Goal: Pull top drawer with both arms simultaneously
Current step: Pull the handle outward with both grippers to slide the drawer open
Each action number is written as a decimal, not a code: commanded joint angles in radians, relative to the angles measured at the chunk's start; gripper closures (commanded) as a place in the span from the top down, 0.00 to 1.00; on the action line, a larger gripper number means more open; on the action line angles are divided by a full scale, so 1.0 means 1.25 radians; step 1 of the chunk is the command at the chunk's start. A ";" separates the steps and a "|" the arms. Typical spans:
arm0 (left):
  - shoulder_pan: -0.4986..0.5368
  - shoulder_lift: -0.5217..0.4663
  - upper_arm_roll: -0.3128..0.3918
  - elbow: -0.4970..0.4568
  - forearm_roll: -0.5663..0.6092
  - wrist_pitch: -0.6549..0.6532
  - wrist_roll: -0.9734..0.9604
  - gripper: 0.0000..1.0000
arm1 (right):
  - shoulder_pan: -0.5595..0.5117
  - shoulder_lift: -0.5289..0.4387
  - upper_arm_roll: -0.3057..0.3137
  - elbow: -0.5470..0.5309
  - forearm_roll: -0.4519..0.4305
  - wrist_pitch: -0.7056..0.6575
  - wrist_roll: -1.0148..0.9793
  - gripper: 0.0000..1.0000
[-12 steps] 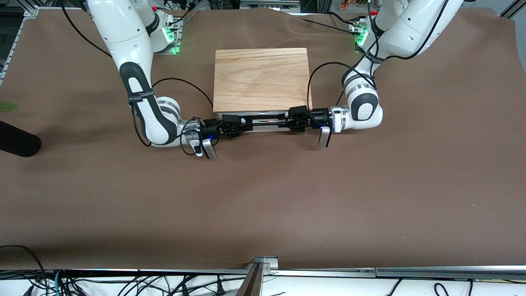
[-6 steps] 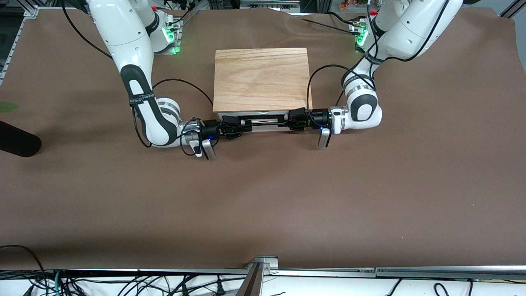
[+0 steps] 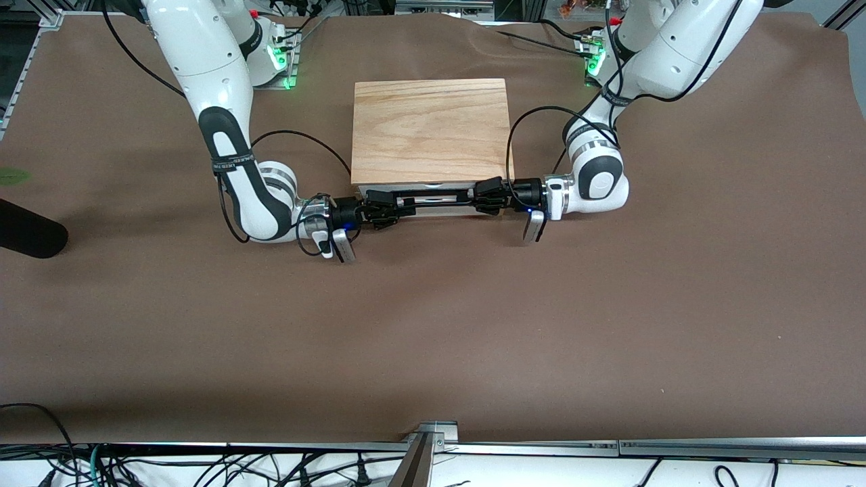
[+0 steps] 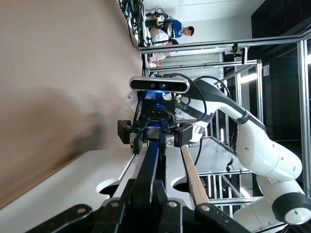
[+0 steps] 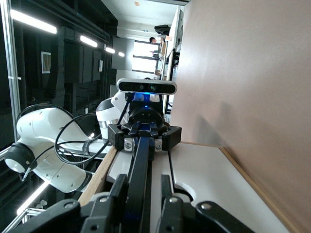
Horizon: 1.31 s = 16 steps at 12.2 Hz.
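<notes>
Top drawer (image 3: 436, 197), being gripped at both ends of its bar handle (image 3: 436, 198).

Its white front panel with a thin black bar faces the front camera, under the light-wood box (image 3: 430, 130) at the table's (image 3: 433, 325) middle (barely out, if at all). The right gripper (image 3: 387, 207) and left gripper (image 3: 484, 198) are still closing on the handle, one at either end.

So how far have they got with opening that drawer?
Neither grip is done yet: the left gripper and right gripper are each still closing on an end of the black handle. The pull hasn't begun: the top drawer shows only slightly from the wooden box. Sliding it out remains.
</notes>
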 commanded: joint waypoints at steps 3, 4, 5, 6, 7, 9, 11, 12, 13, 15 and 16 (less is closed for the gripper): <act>-0.030 0.016 -0.023 -0.084 0.011 0.029 0.051 0.00 | 0.006 -0.003 0.003 -0.001 0.013 -0.003 -0.015 0.31; -0.030 0.015 -0.021 -0.083 0.011 0.028 0.047 0.00 | 0.006 -0.003 0.003 0.000 0.013 -0.003 -0.014 0.26; -0.030 0.014 -0.021 -0.077 0.014 0.029 0.040 0.00 | 0.006 -0.003 0.003 0.000 0.013 -0.004 -0.014 0.24; -0.028 0.014 -0.021 -0.072 0.016 0.029 0.038 0.00 | 0.005 -0.004 0.003 0.000 0.013 -0.004 -0.014 0.23; -0.028 0.014 -0.020 -0.067 0.017 0.029 0.032 0.00 | 0.005 -0.006 0.003 0.000 0.013 -0.004 -0.012 0.19; -0.027 0.017 -0.018 -0.057 0.018 0.029 0.003 0.00 | 0.005 -0.006 0.003 0.000 0.014 -0.004 -0.012 0.15; -0.027 0.028 -0.017 -0.043 0.018 0.029 -0.012 0.00 | 0.002 -0.006 0.001 0.005 0.015 -0.004 -0.006 0.14; -0.028 0.032 -0.017 -0.035 0.018 0.029 -0.013 0.00 | -0.002 -0.006 0.001 0.012 0.015 -0.004 -0.004 0.13; -0.028 0.033 -0.017 -0.029 0.018 0.029 -0.025 0.00 | -0.005 -0.006 0.001 0.014 0.015 -0.004 -0.003 0.13; -0.027 0.033 -0.017 -0.023 0.021 0.029 -0.053 0.00 | -0.008 0.001 -0.001 0.034 0.017 -0.003 0.000 0.13; -0.027 0.033 -0.017 -0.019 0.023 0.029 -0.066 0.00 | -0.011 0.001 -0.001 0.041 0.015 0.002 0.017 0.13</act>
